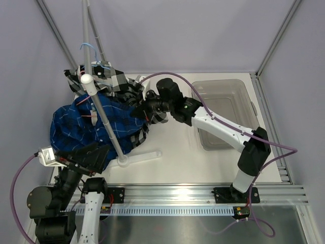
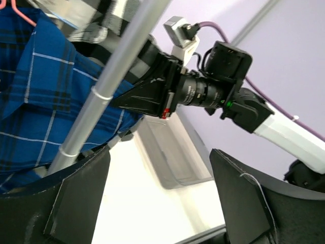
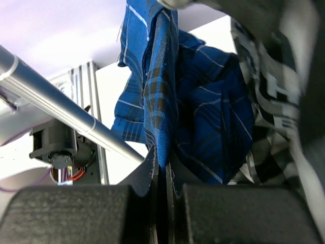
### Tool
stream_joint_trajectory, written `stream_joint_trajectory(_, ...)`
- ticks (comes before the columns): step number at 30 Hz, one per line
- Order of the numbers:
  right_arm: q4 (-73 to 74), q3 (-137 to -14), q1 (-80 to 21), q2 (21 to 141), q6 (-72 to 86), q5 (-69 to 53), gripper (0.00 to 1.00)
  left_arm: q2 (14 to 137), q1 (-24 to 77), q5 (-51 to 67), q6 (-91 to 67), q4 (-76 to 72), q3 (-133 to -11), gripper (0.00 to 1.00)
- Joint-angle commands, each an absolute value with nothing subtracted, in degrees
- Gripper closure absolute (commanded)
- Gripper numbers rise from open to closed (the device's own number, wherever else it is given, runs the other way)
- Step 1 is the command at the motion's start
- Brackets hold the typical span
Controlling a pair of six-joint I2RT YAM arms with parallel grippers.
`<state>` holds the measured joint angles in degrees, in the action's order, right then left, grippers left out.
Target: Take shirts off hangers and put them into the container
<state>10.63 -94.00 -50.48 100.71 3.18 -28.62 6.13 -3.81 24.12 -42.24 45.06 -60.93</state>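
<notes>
The royal-blue plaid shirt [image 1: 76, 124] hangs bunched on the white rack pole [image 1: 104, 119], with a bit of pink hanger [image 2: 20, 12] at its collar. Behind it hangs the black, white and grey checked shirt [image 1: 119, 84] under the light blue hanger [image 1: 90, 47]. My right gripper [image 3: 162, 170] is shut on a fold of the blue shirt [image 3: 203, 117], pinched between its pads at the shirt's right side [image 1: 144, 112]. My left gripper [image 2: 160, 203] stands open and holds nothing, high beside the blue shirt [image 2: 30, 91]. The see-through container [image 1: 223, 112] sits at the right.
The rack's white foot [image 1: 139, 156] lies on the table in front of the shirts. The slanted pole [image 2: 111, 86] crosses just ahead of my left fingers. The right arm [image 1: 223, 129] reaches across in front of the container. A metal rail [image 1: 203, 193] runs along the near edge.
</notes>
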Motion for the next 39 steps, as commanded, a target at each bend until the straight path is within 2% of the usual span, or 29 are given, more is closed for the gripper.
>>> stream_joint_trajectory(1,4.7,-89.7,-50.4,95.1,6.0,-23.3,1.00,8.2,-4.8,32.9,-45.9,40.6,-62.4,0.16)
stream_joint_trajectory(15,1.1,-68.7,-50.4,80.1,7.7,-22.2,1.00,12.0,-6.2,44.2,-56.4,25.5,-63.3,0.14)
stream_joint_trajectory(21,5.9,-69.3,-51.2,78.2,6.0,-28.4,1.00,13.9,-6.7,45.0,-57.8,22.5,-63.3,0.14)
stream_joint_trajectory(27,14.1,-77.8,-52.5,81.1,1.6,-31.5,1.00,14.3,-7.5,46.4,-60.4,18.3,-61.4,0.14)
stream_joint_trajectory(31,12.6,-76.1,-53.3,79.2,2.5,-26.7,1.00,15.5,-7.5,47.7,-60.6,15.9,-61.4,0.14)
stream_joint_trajectory(39,9.9,-68.1,-53.3,66.3,6.8,-13.4,1.00,19.9,-7.7,49.3,-63.3,10.6,-63.2,0.14)
